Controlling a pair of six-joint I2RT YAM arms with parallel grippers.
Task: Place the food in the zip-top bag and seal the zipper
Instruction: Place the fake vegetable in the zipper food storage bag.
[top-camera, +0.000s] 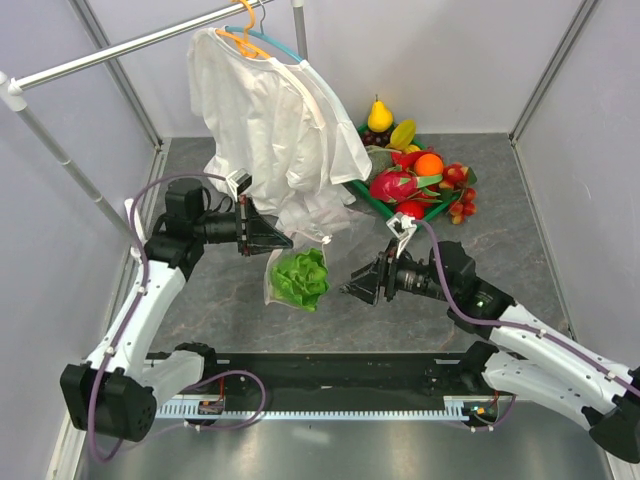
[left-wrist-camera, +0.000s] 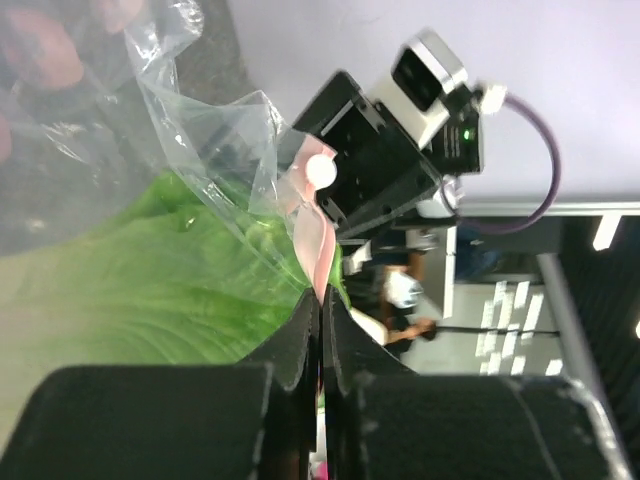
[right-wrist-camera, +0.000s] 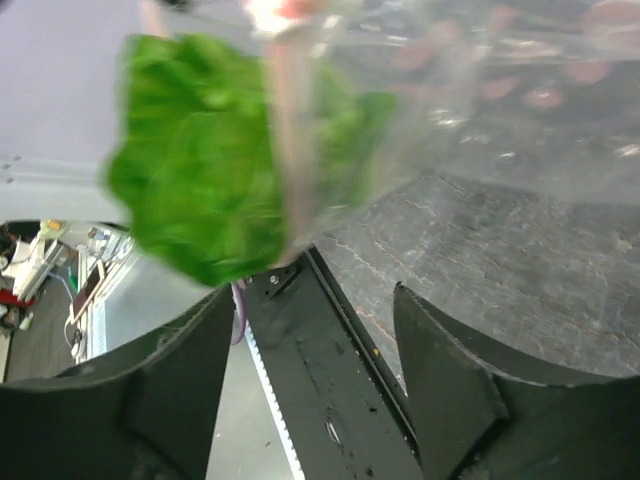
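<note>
The zip-top bag (top-camera: 274, 272) hangs above the table with the green lettuce (top-camera: 301, 278) inside it. My left gripper (top-camera: 287, 243) is shut on the bag's pink zipper strip (left-wrist-camera: 314, 240), just below its small white tab (left-wrist-camera: 320, 172). The lettuce (left-wrist-camera: 140, 290) fills the left of the left wrist view. My right gripper (top-camera: 349, 288) is open and empty, just right of the bag. In the right wrist view its fingers (right-wrist-camera: 455, 375) stand wide apart below the lettuce (right-wrist-camera: 195, 160) and the pink strip (right-wrist-camera: 290, 140). More food, with an orange (top-camera: 429, 163), lies at the back right.
A green tray (top-camera: 372, 197) at the back right holds a pear (top-camera: 379, 117), a dragon fruit (top-camera: 391, 185) and strawberries (top-camera: 461, 195). A white shirt (top-camera: 265, 120) hangs on a hanger from a rail (top-camera: 110, 52), just behind my left gripper.
</note>
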